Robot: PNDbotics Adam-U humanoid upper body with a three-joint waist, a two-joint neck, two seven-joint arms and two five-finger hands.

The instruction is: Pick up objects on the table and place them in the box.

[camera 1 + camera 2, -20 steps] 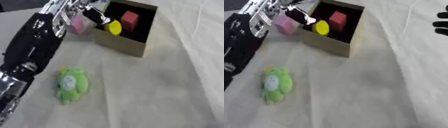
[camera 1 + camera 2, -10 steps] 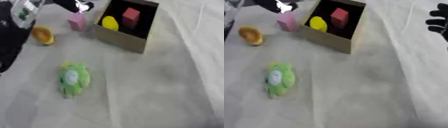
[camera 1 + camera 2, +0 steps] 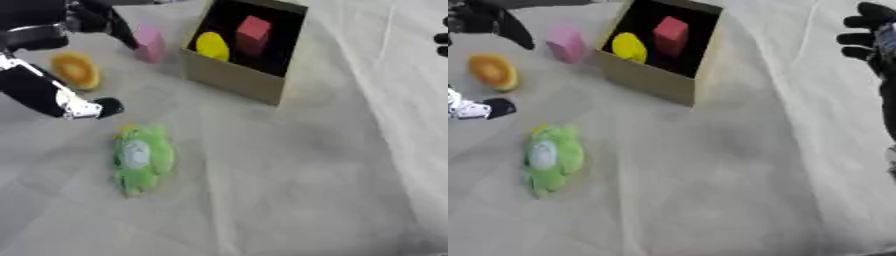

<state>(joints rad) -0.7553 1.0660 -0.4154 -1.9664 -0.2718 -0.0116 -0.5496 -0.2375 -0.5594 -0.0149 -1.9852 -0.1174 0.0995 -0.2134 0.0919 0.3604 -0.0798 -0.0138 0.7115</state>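
Note:
A brown cardboard box (image 3: 234, 80) stands open at the top centre, with a yellow thing (image 3: 211, 46) and a red block (image 3: 253, 33) inside it. A pink block (image 3: 149, 43) stands just left of the box. Farther left lies an orange thing (image 3: 74, 70). The green plush toy (image 3: 140, 157) lies on the cloth below them. My left hand (image 3: 92, 17) hovers open at the top left, one dark finger pointing down beside the pink block and a black-tipped digit (image 3: 103, 107) just above the plush. At the right edge, my right hand (image 3: 872, 37) hovers open, holding nothing.
A wrinkled white cloth (image 3: 289, 190) covers the table. The things all lie in its left and upper part.
My left arm has pulled back from the box's mouth to the left, uncovering the pink block and the orange thing. The whole picture has shifted as well.

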